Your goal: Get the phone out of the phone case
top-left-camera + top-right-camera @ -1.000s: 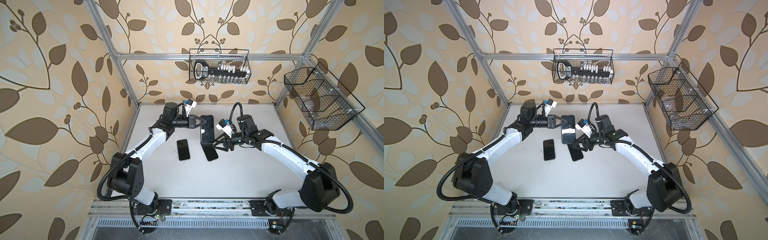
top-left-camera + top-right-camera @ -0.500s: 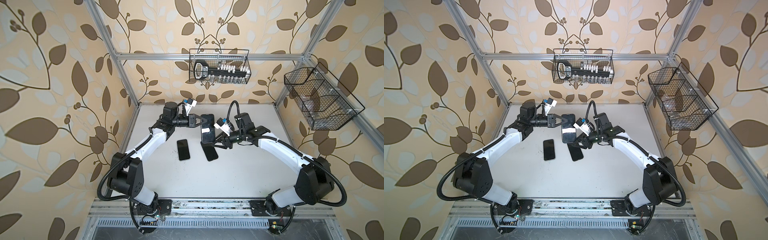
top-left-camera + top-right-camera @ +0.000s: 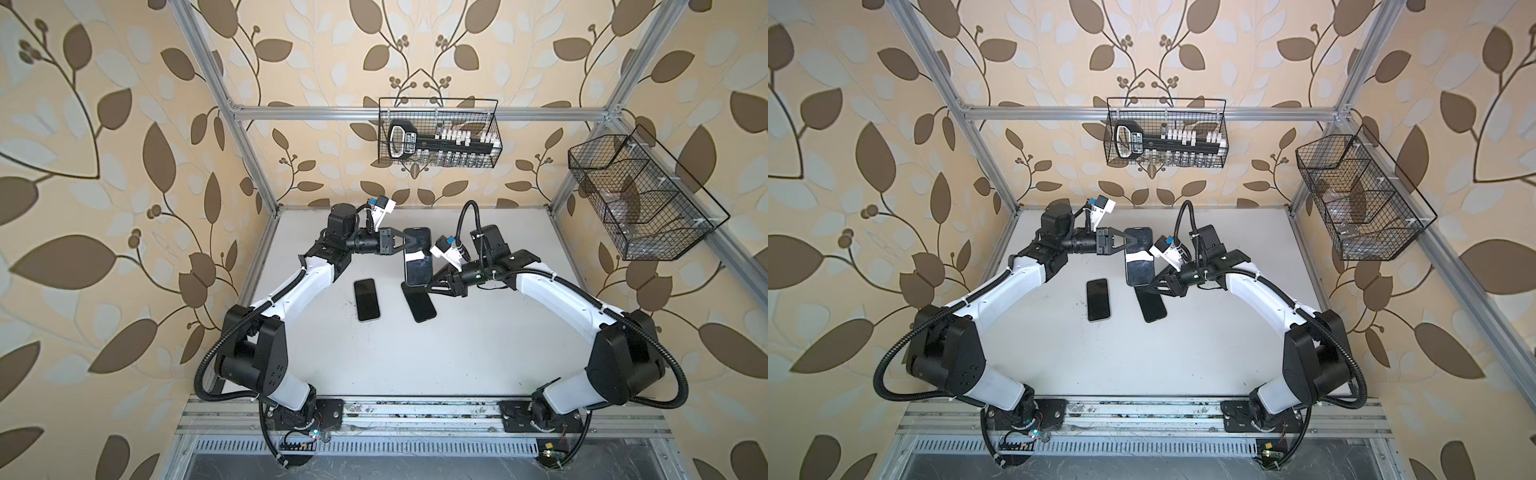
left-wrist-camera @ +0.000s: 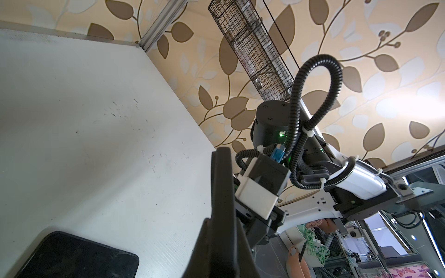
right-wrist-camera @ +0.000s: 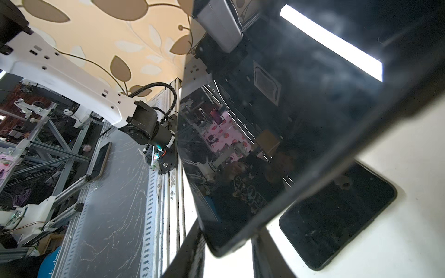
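Leaf-patterned beige wallpaper and an aluminium frame enclose a white counter [image 3: 457, 353] scuffed with small dark marks. Above its far middle, a black cased phone [image 3: 417, 272] hangs clear of the surface with its glossy face up. Every view is too dark to show where the case ends and the handset begins.

The left end effector [image 3: 409, 245] is clamped tight on the phone's upper part from the left, its tips partly lost against the black body. The right end effector [image 3: 435, 277] sits at the phone's lower right edge. In the right wrist view its two fingers [image 5: 186, 255] flank the phone's lower corner with the jaws part-way apart, but whether the pads actually press cannot be told.

On the counter lie a black flat phone [image 3: 367, 299] to the left and a second black slab [image 3: 423, 309], its far end hidden under the raised phone. A black wire basket [image 3: 438, 133] on the back wall holds black-and-white items too small to identify.
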Motion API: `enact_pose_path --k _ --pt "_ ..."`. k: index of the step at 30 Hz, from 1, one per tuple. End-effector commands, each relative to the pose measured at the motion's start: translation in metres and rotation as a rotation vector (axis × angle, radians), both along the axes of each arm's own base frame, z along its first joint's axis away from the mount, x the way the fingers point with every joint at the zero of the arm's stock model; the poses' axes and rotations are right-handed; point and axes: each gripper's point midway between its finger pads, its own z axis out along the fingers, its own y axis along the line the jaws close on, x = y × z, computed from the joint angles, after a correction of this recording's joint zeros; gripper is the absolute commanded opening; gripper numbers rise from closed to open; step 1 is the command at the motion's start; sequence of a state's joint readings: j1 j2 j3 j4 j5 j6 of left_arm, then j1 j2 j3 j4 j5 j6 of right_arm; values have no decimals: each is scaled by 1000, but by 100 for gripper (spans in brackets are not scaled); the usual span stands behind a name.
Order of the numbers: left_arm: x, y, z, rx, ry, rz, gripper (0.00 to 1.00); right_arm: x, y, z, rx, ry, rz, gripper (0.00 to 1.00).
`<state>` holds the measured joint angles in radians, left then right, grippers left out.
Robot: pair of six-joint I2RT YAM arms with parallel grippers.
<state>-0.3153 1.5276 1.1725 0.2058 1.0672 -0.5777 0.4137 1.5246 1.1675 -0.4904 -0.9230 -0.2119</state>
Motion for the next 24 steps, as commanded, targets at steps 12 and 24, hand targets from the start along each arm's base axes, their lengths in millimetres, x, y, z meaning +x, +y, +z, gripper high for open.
enact_pose_path --k 12,24 --pt "-22 -8 36 -54 -107 -80 0 2 1 15 46 -16 53 23" --pt "-22 -12 35 -63 -91 -90 0 0 -1 17 54 -17 60 9"
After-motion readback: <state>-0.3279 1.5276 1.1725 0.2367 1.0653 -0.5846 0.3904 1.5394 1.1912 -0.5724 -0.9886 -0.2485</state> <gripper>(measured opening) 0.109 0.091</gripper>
